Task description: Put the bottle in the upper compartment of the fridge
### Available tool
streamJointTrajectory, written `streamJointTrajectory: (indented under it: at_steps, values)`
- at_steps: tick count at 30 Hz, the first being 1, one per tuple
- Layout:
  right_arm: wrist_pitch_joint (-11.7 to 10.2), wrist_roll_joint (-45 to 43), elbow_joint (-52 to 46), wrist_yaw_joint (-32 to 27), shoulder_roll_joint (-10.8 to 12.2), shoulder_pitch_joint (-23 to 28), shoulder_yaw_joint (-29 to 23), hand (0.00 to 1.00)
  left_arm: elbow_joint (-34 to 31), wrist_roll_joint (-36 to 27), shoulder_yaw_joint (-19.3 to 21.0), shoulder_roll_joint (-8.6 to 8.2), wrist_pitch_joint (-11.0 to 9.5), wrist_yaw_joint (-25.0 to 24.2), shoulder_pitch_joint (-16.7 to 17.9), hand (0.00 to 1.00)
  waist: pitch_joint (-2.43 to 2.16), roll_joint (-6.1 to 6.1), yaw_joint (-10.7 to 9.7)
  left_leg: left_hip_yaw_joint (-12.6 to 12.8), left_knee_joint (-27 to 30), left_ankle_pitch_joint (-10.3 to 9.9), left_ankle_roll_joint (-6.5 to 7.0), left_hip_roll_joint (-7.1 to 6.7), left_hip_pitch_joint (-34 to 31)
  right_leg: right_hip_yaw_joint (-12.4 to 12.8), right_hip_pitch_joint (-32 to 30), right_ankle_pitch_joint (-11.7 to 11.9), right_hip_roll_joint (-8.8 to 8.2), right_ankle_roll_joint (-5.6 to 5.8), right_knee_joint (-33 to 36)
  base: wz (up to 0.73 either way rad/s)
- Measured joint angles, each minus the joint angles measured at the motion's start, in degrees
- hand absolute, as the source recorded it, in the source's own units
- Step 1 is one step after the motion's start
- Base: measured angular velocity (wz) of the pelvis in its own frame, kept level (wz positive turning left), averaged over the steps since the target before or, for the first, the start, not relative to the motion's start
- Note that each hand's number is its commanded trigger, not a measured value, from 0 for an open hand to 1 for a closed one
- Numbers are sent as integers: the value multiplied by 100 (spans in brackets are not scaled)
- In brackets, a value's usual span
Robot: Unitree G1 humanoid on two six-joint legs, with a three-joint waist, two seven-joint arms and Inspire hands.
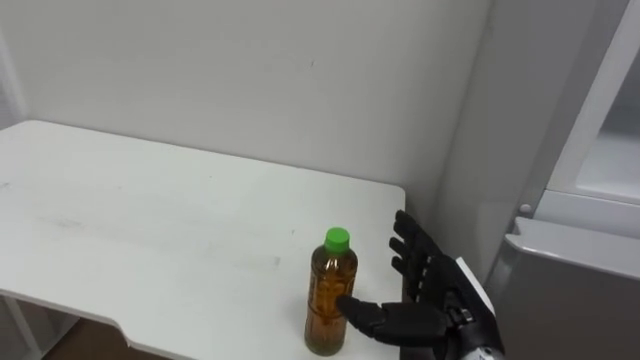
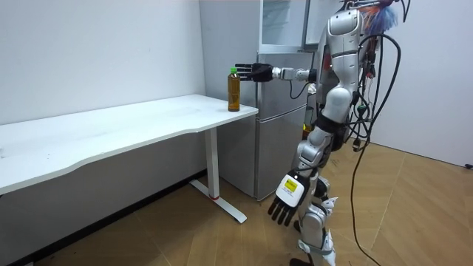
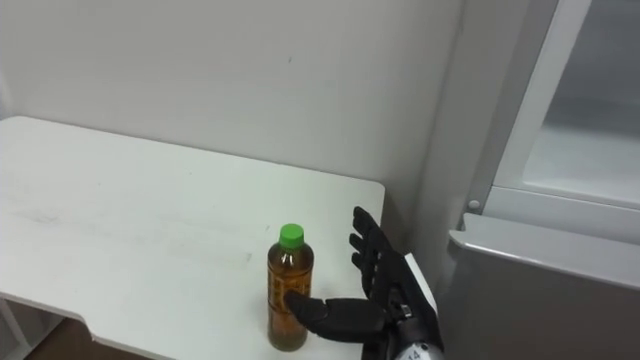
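Note:
A clear bottle [image 1: 330,300] of amber drink with a green cap stands upright near the right front corner of the white table [image 1: 150,220]. My right hand [image 1: 425,290] is open just to the bottle's right, fingers straight and spread. Its thumb reaches across to the bottle's lower front, and the fingers do not curl round it. The room view has the same hand [image 2: 259,72] held out at the bottle [image 2: 233,90]. My left hand [image 2: 284,203] hangs open beside my leg. The fridge [image 1: 570,250] stands right of the table, its upper compartment [image 1: 610,150] open.
A white wall runs close behind the table. The fridge's grey side panel [image 1: 480,150] rises right next to the table's right edge. In the room view I stand on the wooden floor in front of the fridge [image 2: 277,118], facing the table's end.

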Motion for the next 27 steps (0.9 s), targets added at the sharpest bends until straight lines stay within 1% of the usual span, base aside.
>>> streamJointTrajectory:
  at_steps: [1, 3, 7, 10, 11, 13, 16, 18, 27]
  values:
    - [0, -16, 35, -1, 6, -21, 1, 0, 0, 1, 0, 0, 16, -4, -7, 0, 9, 14, 0, 0, 0, 0, 0, 0, -1, 0, 0, 0, 0, 0, 0, 0]
    - [1, -18, 171, -4, 7, -92, 9, 0, 0, 0, 0, -5, 21, -5, -11, 0, 10, 15, 9, 12, -1, 0, 0, 0, -1, 0, -1, 0, 0, 0, 0, 0]
    - [64, -109, 600, -7, 26, -299, 8, 0, -32, 11, 5, -26, 43, -5, 8, 0, 5, 10, 21, 12, 0, 1, 0, -2, -4, 5, 0, -1, -2, 1, -7, 0]
    - [65, -244, 758, -13, 59, -312, 9, 0, -31, 61, 4, -29, 67, -4, 16, 0, 5, 11, 63, -2, 1, 1, 1, -2, -18, -2, 3, -1, -2, 1, -27, 1]
    - [65, -275, 797, -21, 61, -316, 10, 0, -29, 62, 4, -30, 71, -1, 17, 0, -5, 1, 88, -26, 2, 1, 1, -3, -19, -8, 14, -1, -1, 1, -46, 4]
    - [67, -294, 947, -57, 61, -355, 14, 0, -25, 61, 4, -32, 82, 11, 18, 0, -2, 6, 130, -52, 12, 3, -1, -2, 1, -36, 49, -1, -1, 1, -68, 9]
    - [82, -294, 1125, -128, 64, -470, 18, 0, -22, 61, 2, -60, 159, 30, 22, 0, 5, 17, 159, -136, 39, 4, 0, -2, 0, -90, 82, -1, -8, 1, -75, 10]
    - [94, -293, 1125, -177, 68, -496, 18, 0, -22, 61, 2, -62, 190, 36, 25, 0, 6, 17, 167, -143, 49, 4, -1, -2, -10, -124, 92, -1, -12, 1, -78, 9]
    - [184, -296, 1126, -241, 68, -520, 18, 0, -24, 62, 6, -146, 277, 57, 26, 0, 8, 21, 180, -150, 52, 4, -2, -3, -28, -126, 100, -1, -14, 1, -80, 0]
